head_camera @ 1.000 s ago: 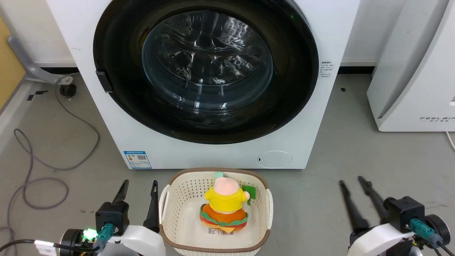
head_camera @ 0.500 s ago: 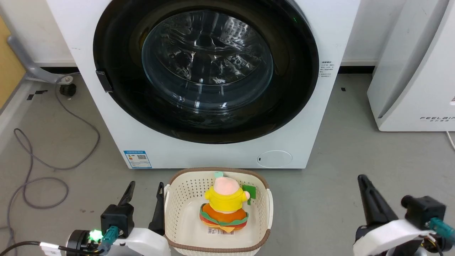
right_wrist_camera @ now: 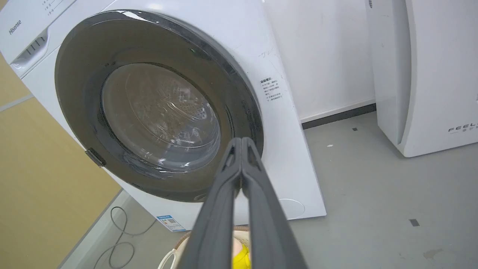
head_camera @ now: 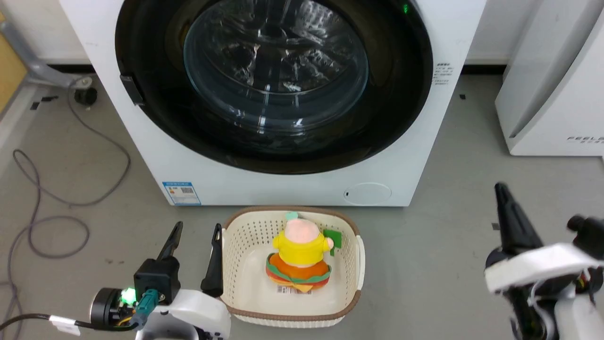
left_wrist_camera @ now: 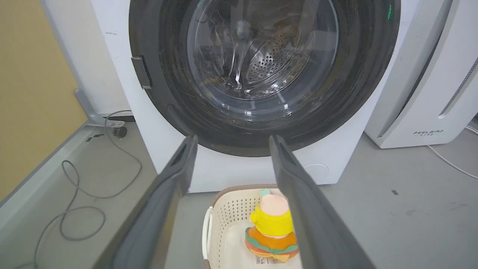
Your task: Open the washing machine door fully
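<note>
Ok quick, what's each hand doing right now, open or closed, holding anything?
Left hand: open, fingers spread apart, holding nothing.
Right hand: closed, fingers pressed together, nothing between them.

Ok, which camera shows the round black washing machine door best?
The right wrist view: the large round glossy black washing machine door fits in nearly whole, top rim included, with the right gripper crossing its lower edge. The head and left wrist views face it more squarely but cut off its top.
</note>
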